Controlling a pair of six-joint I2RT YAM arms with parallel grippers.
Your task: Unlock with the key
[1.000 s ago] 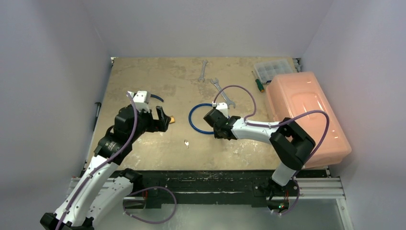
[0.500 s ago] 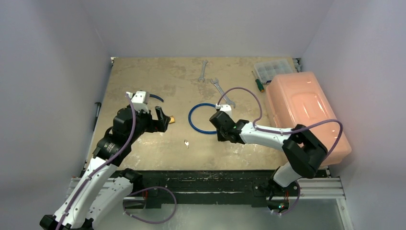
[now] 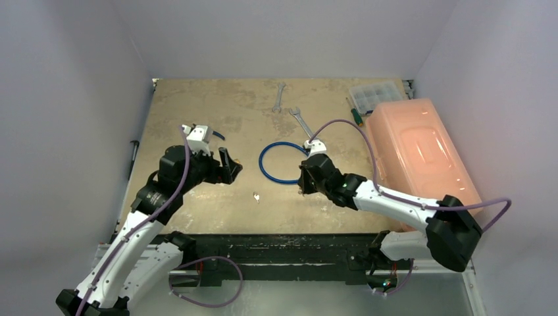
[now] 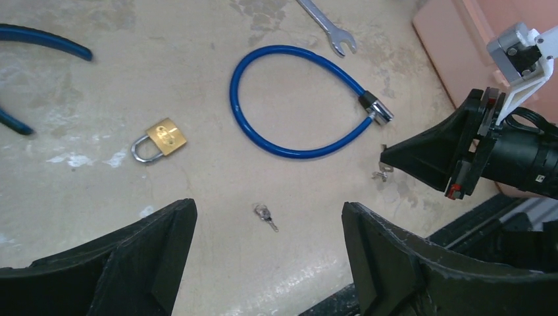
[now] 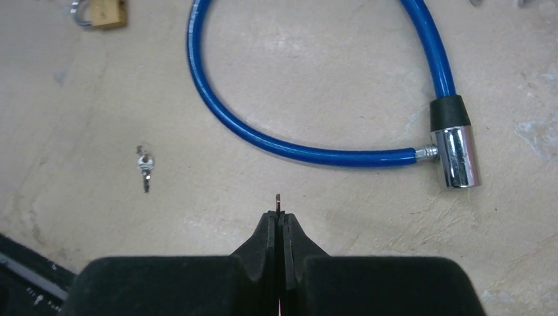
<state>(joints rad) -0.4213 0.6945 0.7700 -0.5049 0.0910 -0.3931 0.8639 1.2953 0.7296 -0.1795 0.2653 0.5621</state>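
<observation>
My right gripper is shut on a small silvery key whose thin tip pokes out between the pads; it hangs at the fingertips in the left wrist view. That gripper hovers just near of the blue cable lock and its chrome end. A second tiny key lies on the table below my open left gripper. The small brass padlock lies to the left; the left gripper hides it in the top view.
Two silver wrenches lie at the back. A pink plastic box, a clear organizer and a screwdriver stand at the right. Another blue cable piece lies at the far left.
My right gripper has risen off the table, as its arm swung out to the right. My left gripper has moved slightly right, now covering the padlock from above.
</observation>
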